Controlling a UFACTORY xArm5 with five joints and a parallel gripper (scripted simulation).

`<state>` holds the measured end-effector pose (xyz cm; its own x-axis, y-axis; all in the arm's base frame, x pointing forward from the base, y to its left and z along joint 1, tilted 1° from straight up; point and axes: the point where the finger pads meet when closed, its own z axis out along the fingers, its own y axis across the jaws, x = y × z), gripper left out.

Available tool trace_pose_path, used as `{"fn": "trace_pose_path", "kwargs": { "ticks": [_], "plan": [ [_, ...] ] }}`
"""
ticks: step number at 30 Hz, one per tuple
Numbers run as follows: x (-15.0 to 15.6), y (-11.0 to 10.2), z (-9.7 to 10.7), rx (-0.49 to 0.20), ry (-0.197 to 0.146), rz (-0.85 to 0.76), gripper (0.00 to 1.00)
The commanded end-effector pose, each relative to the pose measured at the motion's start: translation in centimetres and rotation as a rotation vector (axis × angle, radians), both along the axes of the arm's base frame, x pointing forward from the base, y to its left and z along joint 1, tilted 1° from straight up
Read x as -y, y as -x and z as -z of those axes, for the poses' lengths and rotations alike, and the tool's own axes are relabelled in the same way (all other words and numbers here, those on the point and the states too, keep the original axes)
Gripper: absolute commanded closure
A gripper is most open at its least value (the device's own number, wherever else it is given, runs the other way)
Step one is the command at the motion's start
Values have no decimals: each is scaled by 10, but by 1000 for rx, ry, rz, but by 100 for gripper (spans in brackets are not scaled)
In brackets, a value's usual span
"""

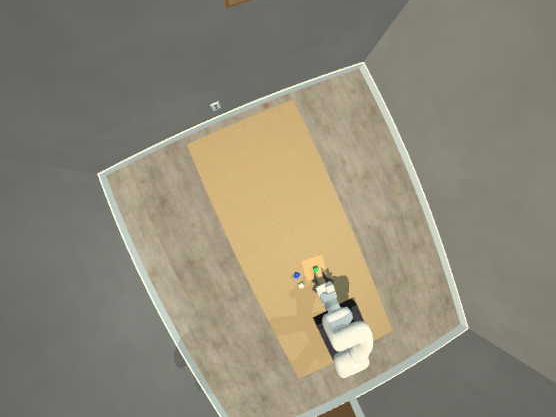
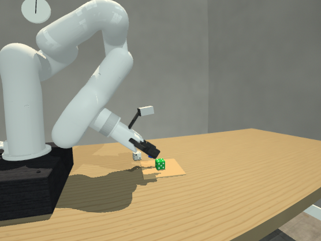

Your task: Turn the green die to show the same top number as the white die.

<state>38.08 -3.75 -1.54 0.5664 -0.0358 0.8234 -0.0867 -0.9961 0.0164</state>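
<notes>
Tilting downward, the hand (image 2: pixel 154 154) hovers beside the green die (image 2: pixel 160 164).

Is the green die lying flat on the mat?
Yes. The green die lies flat on the tan mat, clear of the black fingers.

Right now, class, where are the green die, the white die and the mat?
green die (image 2: pixel 160 164), exterior view, its front face.
white die (image 2: pixel 137 156), exterior view, its visible side.
mat (image 2: pixel 174 168), exterior view, bare part right of the die.
</notes>
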Motion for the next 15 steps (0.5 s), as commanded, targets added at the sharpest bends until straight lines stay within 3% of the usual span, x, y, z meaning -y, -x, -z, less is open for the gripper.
{"fn": "trace_pose_path", "kwargs": {
  "ticks": [1,8,15],
  "plan": [
    [0,0,-15,0,0,0,53],
    [0,1,-42,0,0,0,53],
    [0,1,-48,0,0,0,53]
  ]
}}
